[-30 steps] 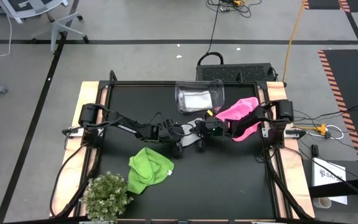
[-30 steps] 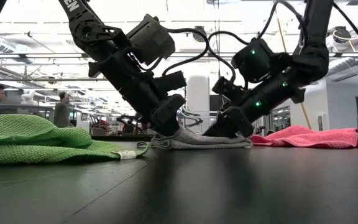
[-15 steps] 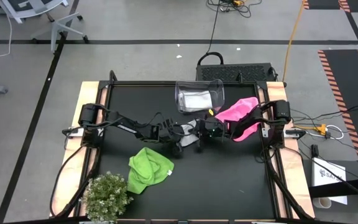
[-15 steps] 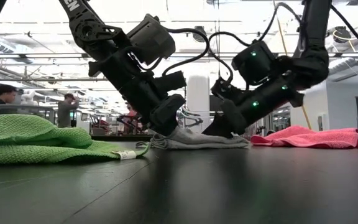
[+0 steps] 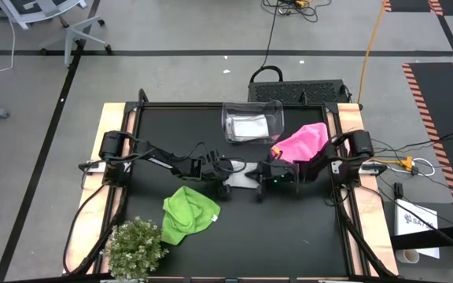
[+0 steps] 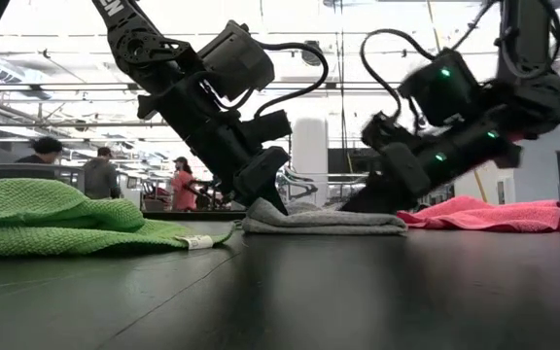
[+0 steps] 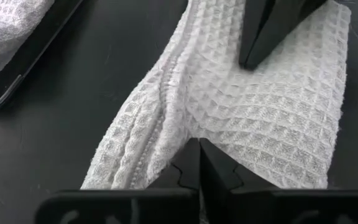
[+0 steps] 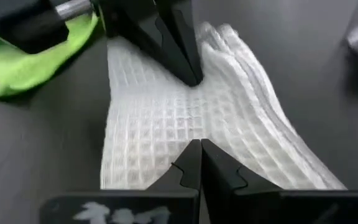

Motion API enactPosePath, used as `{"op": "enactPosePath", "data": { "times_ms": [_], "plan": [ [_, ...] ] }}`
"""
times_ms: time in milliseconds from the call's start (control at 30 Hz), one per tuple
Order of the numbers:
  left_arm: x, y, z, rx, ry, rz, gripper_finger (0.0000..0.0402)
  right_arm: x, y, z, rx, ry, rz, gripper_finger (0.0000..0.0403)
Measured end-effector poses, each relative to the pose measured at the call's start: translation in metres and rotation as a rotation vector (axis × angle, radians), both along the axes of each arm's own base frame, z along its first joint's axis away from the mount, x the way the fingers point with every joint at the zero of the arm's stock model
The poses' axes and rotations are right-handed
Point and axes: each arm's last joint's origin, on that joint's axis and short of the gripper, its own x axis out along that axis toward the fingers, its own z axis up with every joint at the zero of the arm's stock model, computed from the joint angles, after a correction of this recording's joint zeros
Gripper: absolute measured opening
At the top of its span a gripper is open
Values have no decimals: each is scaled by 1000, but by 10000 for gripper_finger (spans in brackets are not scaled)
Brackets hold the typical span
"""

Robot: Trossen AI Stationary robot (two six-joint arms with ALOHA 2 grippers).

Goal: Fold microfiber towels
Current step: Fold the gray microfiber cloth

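Note:
A white waffle-weave towel [image 5: 242,179] lies folded and flat on the black table, mid-table; it also shows in the low view [image 6: 324,221]. My left gripper [image 5: 224,187] is shut, with its tips on the towel's left end. My right gripper [image 5: 262,185] is shut, with its tips on the towel's right end. A lime green towel [image 5: 189,214] lies crumpled near the front left. A pink towel [image 5: 301,141] lies at the right. Another white towel [image 5: 248,126] lies in the clear bin. My left gripper sets its shut fingertips [image 7: 199,163] down on the towel's left end [image 7: 166,143], slanting down from the table's left. Wrinkles bunch there. Whether a layer sits between the fingers cannot be told. The towel lies on the table. My right gripper sets its shut fingertips [image 8: 199,163] on the towel's right end [image 8: 166,143], slanting down from the table's right. Whether a layer is pinched cannot be told. The towel lies flat on the table.
The clear plastic bin [image 5: 252,118] stands at the far middle of the table. A small bushy plant [image 5: 136,248] stands at the near left corner. People show in the room beyond the table [image 6: 178,180].
My right gripper has moved toward the table's right and near edges, staying low on the white towel. The towel's hump near my left gripper has flattened, and its right end has shifted a little to the right. Its left end has stayed under my left gripper.

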Motion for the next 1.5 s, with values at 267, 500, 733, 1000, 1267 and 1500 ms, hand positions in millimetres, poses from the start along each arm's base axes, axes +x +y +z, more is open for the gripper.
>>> {"op": "enactPosePath", "data": {
  "times_ms": [267,500,733,1000,1267,1500],
  "plan": [
    [0,0,0,0,-1,0,5,19,-7,32,-144,-54,43,0],
    [0,0,0,0,-6,1,15,20,-14,21,-138,15,19,0],
    [1,-1,1,-1,-11,0,4,20,-15,-2,-134,91,18,0],
    [-5,-2,29,23,-57,-25,15,20,-15,-8,-126,101,14,0],
    [-19,1,75,135,-109,0,14,20,-15,-8,-126,98,14,0],
    [-16,0,67,84,-100,5,10,21,-15,-7,-124,82,14,0]
  ]
}}
